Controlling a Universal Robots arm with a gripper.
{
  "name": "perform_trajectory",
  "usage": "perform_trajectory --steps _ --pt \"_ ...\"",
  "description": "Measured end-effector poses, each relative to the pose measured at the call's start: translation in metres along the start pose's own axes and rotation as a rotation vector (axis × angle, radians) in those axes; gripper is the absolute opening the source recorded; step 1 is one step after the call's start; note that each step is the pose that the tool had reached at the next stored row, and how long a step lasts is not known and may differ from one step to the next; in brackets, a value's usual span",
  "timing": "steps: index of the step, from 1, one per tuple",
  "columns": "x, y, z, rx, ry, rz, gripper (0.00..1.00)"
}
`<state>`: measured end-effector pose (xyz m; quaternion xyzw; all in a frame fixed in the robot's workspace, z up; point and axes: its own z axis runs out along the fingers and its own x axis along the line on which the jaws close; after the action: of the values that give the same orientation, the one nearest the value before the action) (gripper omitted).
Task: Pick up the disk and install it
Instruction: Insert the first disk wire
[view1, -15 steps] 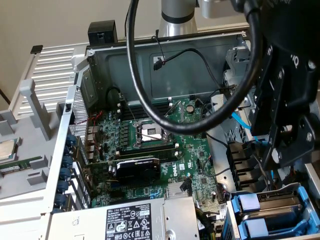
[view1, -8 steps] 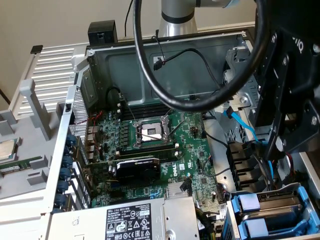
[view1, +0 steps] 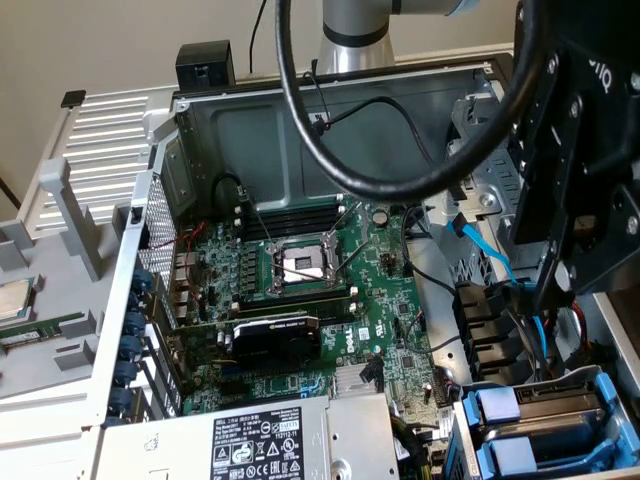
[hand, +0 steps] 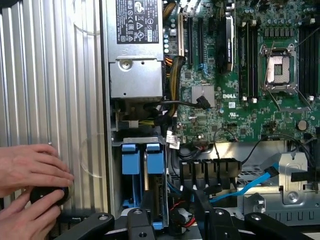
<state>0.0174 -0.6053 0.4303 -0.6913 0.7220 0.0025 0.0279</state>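
The gripper (hand: 177, 227) is seen hanging over the drive corner of the open case (view1: 240, 130). No disk is seen in it, and whether it is set wide or narrow cannot be told. The disk (view1: 540, 408) is found seated in its blue carrier, at four o'clock from the CPU socket (view1: 303, 264) in the exterior view, with the gripper at about one o'clock from it, apart. The approach is judged to be the step in hand. It is best done with the wrist squared to the carrier's long edges and the descent kept straight, so the blue cable (view1: 480, 240) is not snagged. A person's hands (hand: 30, 169) are noted on a black knob (hand: 49, 194) beside the case and should be given room.
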Motion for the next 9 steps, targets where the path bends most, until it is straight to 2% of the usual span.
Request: perform_trajectory --steps 2,3,4,6,8,9 --pt "-0.0004 -0.0006 0.0 0.0001 0.0 0.001 0.45" --pt "-0.0007 -0.001 0.0 0.0 0.0001 0.002 0.53" --pt "-0.0008 -0.0014 0.0 0.0001 0.0002 0.002 0.53" --pt "-0.0012 -0.0025 0.0001 0.0001 0.0001 0.003 0.65" --pt "-0.002 -0.0044 0.0001 0.0006 0.0003 0.006 0.65" --pt "-0.0024 -0.0049 0.0002 0.0013 0.0003 0.009 0.71"
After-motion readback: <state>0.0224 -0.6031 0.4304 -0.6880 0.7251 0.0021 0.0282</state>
